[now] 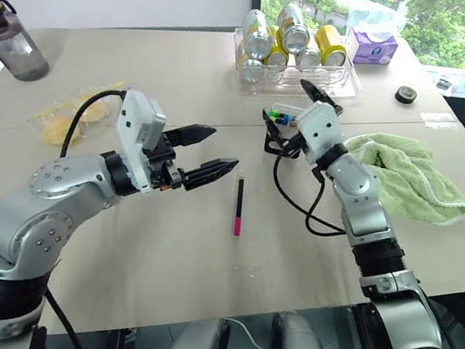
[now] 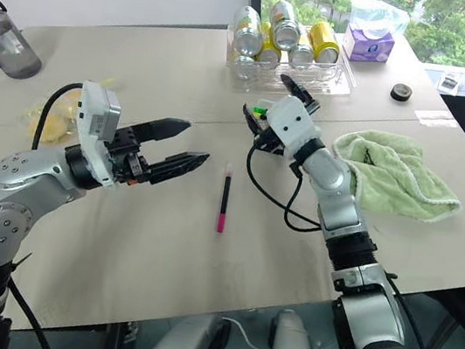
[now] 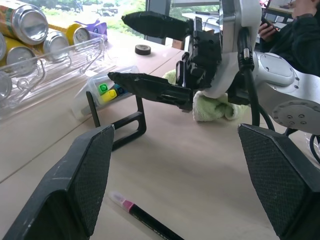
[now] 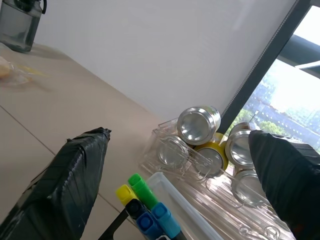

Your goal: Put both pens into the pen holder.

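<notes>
My left gripper (image 1: 209, 153) hovers over the table (image 1: 151, 241) with fingers spread wide, holding nothing. Just right of it lies a slim black pen (image 1: 238, 206) with a magenta-pink end, flat and alone. Further right, my right gripper (image 4: 180, 165) gapes empty over the pen holder (image 3: 112, 107), a black stand showing coloured marker caps

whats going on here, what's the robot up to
The robot is putting pens in the pen holder. Its right gripper hangs open just over the holder, holding nothing. A pink-ended pen lies loose on the table, and the left gripper, open and empty, hovers beside it.
</notes>
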